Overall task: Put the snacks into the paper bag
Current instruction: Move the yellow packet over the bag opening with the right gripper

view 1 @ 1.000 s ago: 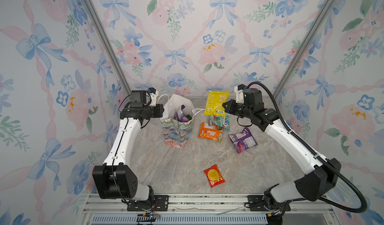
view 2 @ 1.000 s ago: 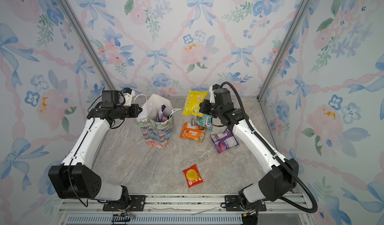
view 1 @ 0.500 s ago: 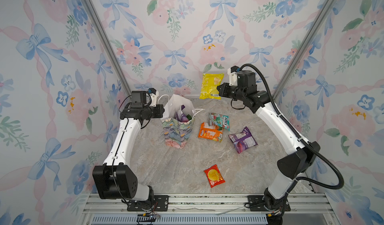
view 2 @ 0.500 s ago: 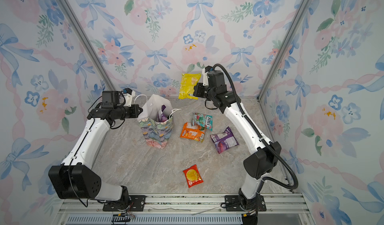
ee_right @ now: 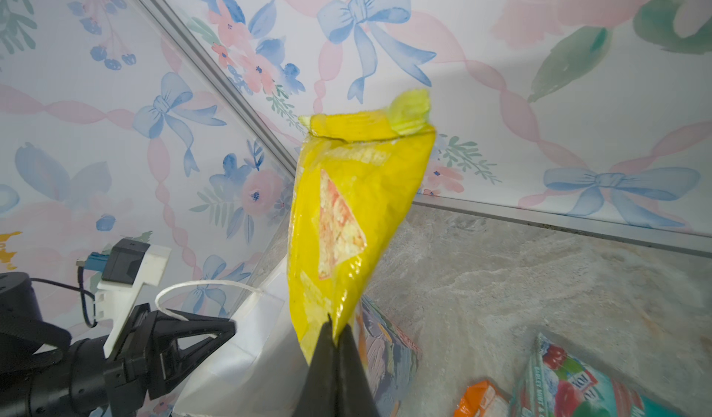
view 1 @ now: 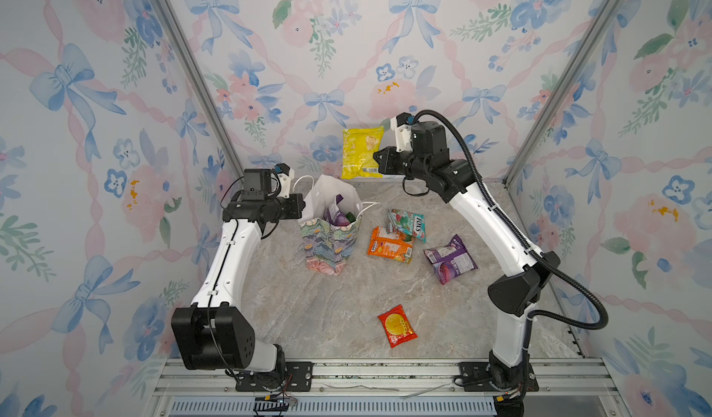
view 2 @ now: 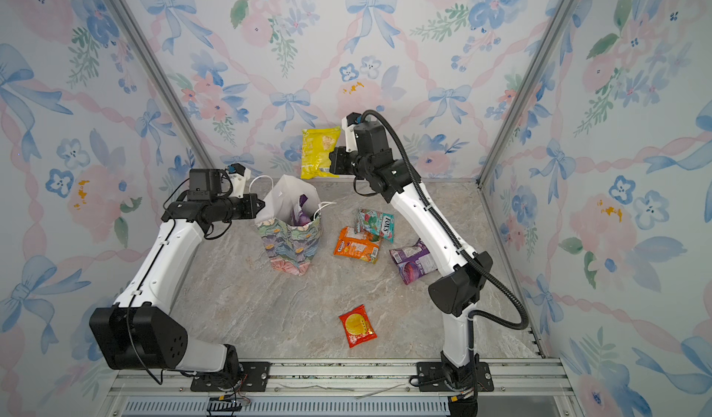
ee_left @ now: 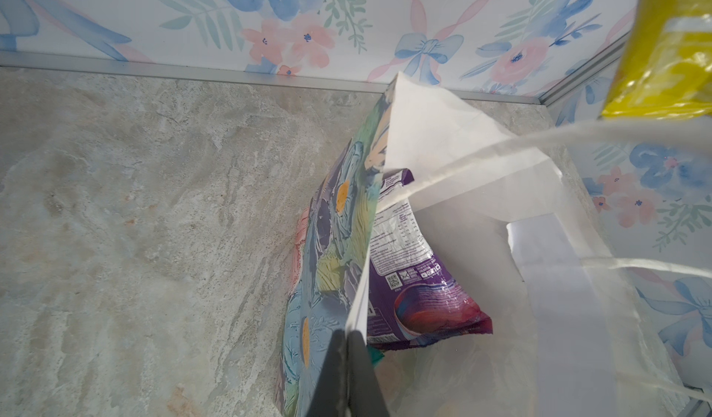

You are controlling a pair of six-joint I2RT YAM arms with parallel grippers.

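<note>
— What lies nearest?
— A metal rail (view 1: 385, 372), then the bench (view 1: 308, 318), a marbled grey-beige slab. A red packet (view 1: 397, 325) lies alone, well in front of the paper bag (view 1: 331, 247) and toward its right.

— And closer to the bag?
— To its right, a purple packet (view 1: 450, 259) lies farthest out. An orange packet (view 1: 390, 245) is nearer, and a teal packet (view 1: 407, 223) touches its far edge. The bag stands upright with a second purple packet (ee_left: 416, 288) inside.

— The hands?
— The left hand (ee_left: 348, 338) is pressed together on the bag's rim, on the side away from those packets. The right hand (ee_right: 334, 330), above and behind the bag, pinches a yellow packet (view 1: 362, 151) clear of the bench.

— Behind that?
— Wallpaper (view 1: 327, 49) of blue bows, pink ribbons and flowers, with metal posts (view 1: 185, 60) in the corners.
</note>
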